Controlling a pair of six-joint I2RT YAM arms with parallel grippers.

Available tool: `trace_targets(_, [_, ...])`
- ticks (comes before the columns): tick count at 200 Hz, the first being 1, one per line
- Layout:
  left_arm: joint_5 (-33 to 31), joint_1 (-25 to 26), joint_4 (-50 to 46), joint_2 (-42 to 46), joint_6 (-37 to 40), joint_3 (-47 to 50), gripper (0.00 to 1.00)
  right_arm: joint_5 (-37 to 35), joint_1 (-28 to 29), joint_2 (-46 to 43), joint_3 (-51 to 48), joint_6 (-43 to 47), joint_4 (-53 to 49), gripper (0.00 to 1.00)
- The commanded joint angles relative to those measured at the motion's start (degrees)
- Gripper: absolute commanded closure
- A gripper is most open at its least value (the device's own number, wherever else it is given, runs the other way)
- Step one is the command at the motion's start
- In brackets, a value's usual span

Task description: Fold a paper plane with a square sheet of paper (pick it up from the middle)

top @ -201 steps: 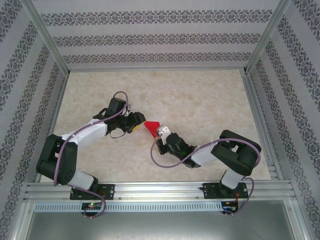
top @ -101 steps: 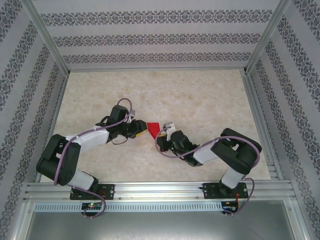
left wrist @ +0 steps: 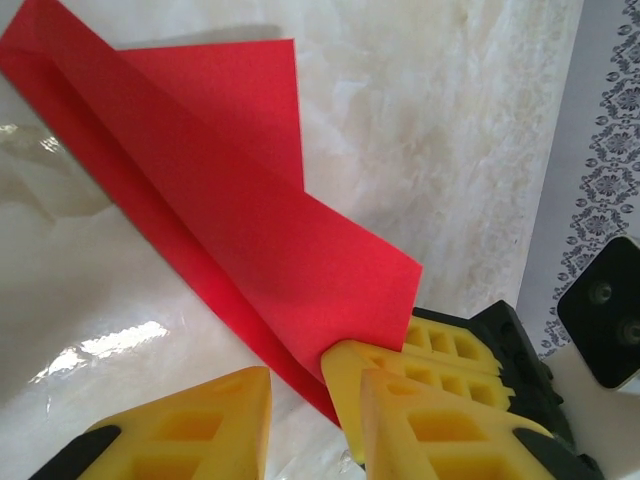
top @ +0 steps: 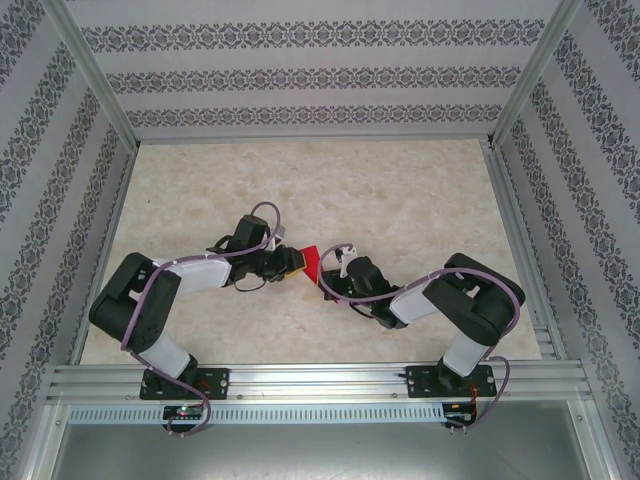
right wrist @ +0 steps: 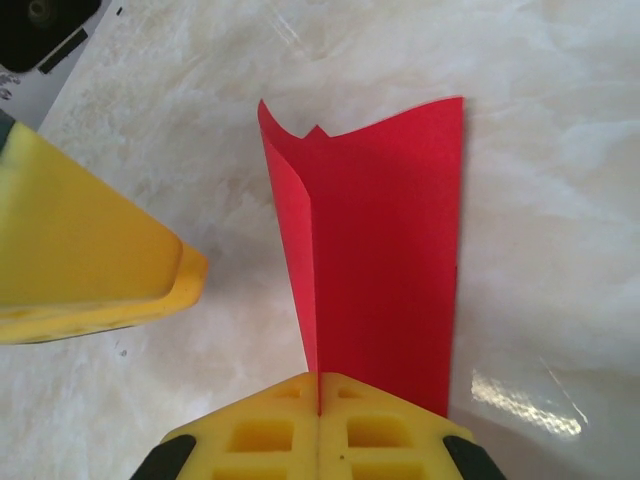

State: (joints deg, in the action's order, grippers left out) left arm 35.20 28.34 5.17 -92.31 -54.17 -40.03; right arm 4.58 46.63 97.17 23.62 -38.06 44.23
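The red sheet of paper is folded into a narrow creased shape, held just above the table between the two arms. My right gripper is shut on the near end of the red paper, whose layers stand up from the closed pads. My left gripper is open, its yellow fingers on either side of the lower edge of the red paper. The right gripper's fingers sit just behind them. From above, the left gripper and right gripper meet at the paper.
The pale marbled table is boxed in by patterned walls and aluminium posts. A metal rail runs along the near edge by the arm bases. One left finger shows at the left of the right wrist view.
The left gripper has slid right, up against the paper. The right gripper has turned with the paper, which now looks narrower from above.
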Motion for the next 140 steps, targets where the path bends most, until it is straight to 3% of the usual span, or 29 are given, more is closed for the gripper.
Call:
trace_targets(1, [1.30,1.11,4.06,-1.31,1.87,-1.79,0.70,3.06,-1.37,0.37,-1.38,-3.98,3.10,0.98])
trace_targets(60, [1.76,2.26,4.92,-4.94,2.26,-3.98,0.74,5.94,-2.69,1.88,-1.91,-8.18,6.22,0.93])
trace_targets(140, [2.24,2.56,5.73,-8.54,2.45,-5.63,0.77,5.78,-3.53,2.13,-1.49,-9.53,1.85,0.93])
